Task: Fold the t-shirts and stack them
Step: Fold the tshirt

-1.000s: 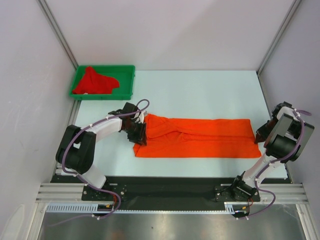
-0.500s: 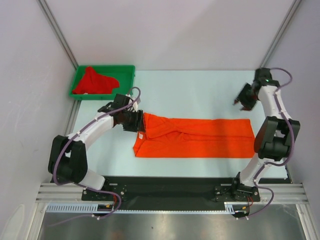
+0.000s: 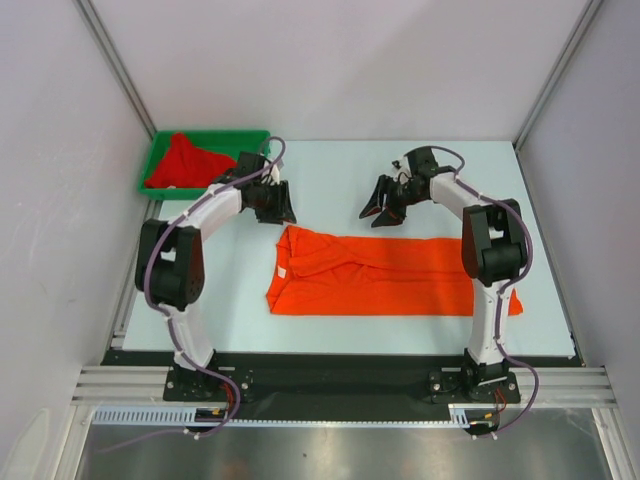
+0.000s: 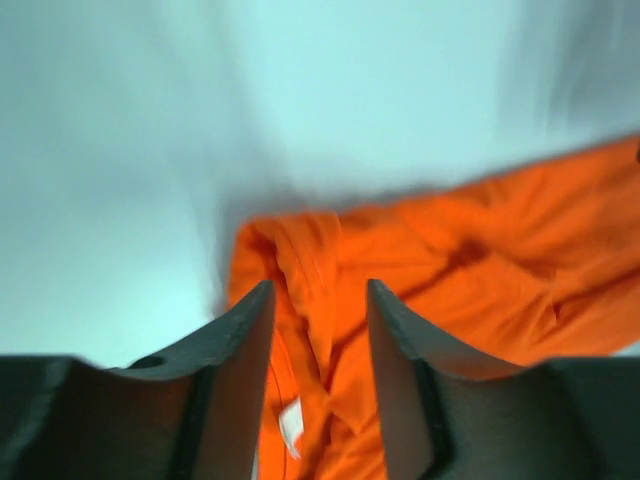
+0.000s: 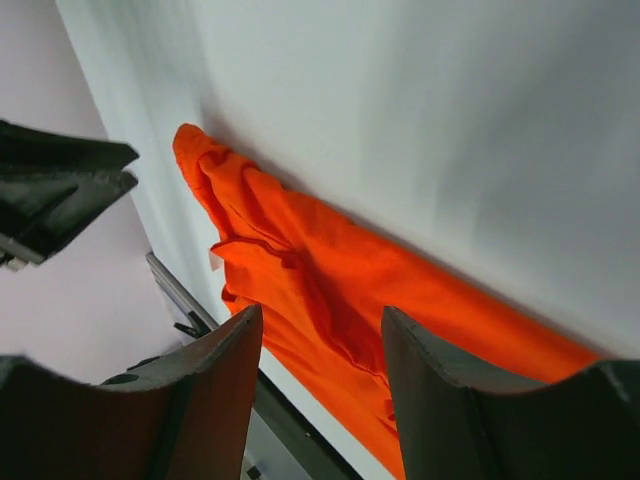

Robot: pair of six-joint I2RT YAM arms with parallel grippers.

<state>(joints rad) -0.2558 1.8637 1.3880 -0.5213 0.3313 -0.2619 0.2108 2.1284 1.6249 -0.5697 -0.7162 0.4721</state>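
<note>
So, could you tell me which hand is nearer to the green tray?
Left. The left hand hovers just beside the green tray; the right hand is much farther off.

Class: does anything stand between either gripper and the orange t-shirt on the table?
Nothing visible does. The left gripper and right gripper hang open over bare table, just beyond the orange t-shirt's far edge. The green tray holding the red t-shirt sits off to the left.
</note>
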